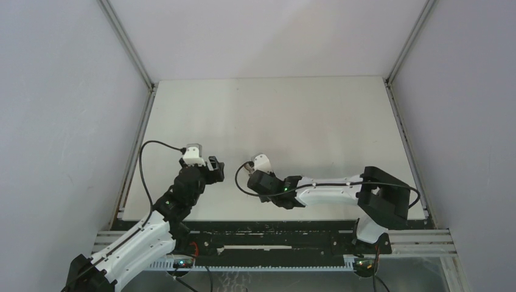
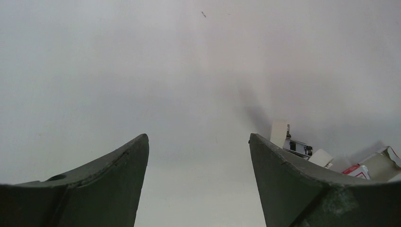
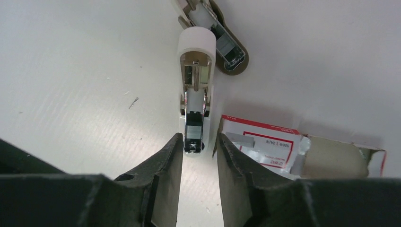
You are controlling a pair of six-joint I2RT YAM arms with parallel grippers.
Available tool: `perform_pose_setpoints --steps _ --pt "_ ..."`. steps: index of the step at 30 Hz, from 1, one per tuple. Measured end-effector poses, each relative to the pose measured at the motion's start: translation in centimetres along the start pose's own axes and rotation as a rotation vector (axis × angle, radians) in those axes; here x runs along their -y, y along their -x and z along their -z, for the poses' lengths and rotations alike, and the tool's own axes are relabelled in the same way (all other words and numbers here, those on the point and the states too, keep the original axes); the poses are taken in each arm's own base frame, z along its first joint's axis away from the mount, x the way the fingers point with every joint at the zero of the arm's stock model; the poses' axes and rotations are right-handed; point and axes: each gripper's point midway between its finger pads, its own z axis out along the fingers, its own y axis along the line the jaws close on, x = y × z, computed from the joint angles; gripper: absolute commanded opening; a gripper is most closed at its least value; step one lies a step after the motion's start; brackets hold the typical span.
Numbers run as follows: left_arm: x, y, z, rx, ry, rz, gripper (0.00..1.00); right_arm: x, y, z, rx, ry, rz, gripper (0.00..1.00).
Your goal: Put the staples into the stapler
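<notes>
The white mini stapler (image 3: 195,94) lies open on the table, its dark metal channel (image 3: 194,127) pointing at my right gripper (image 3: 199,142). A second open stapler lies beyond it. The right jaws stand a little apart, with the stapler's near end between their tips and not clamped. A silvery-grey strip of staples (image 3: 243,139) lies on the red-and-white box (image 3: 269,144), just right of the right finger. My left gripper (image 2: 198,142) is wide open and empty over bare table. The stapler (image 2: 295,146) shows past its right finger.
The box's tan tray (image 3: 335,156) is pulled out to the right; the box also shows in the left wrist view (image 2: 357,170). In the top view the left gripper (image 1: 215,169) and right gripper (image 1: 251,173) face each other near the table's front, with white walls all around.
</notes>
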Motion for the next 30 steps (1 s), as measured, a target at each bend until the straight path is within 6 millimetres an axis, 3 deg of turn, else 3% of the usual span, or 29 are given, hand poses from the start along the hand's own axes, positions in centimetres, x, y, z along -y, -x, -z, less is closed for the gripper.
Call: perform_pose_setpoints --steps 4,9,12,17,23,30 --pt "1.2 0.2 0.0 0.003 -0.068 -0.01 0.77 0.1 2.2 2.2 0.058 0.033 -0.03 0.37" --pt "4.5 -0.7 0.2 -0.025 -0.26 -0.03 0.73 0.9 4.7 5.1 0.164 0.12 -0.1 0.41" --pt "6.6 -1.7 0.4 -0.071 -0.37 -0.044 0.71 2.2 3.5 5.4 0.174 0.154 -0.132 0.43" --pt "9.9 -4.9 1.2 -0.199 -0.53 -0.084 0.71 3.3 -0.3 4.5 0.116 0.197 -0.155 0.43" --pt "12.8 -6.0 1.0 -0.292 -0.614 -0.109 0.69 1.8 -2.6 4.0 0.082 0.285 -0.21 0.41" --pt "13.2 -6.8 0.0 -0.331 -0.601 -0.118 0.69 -0.9 -3.0 3.0 0.064 0.354 -0.258 0.4"
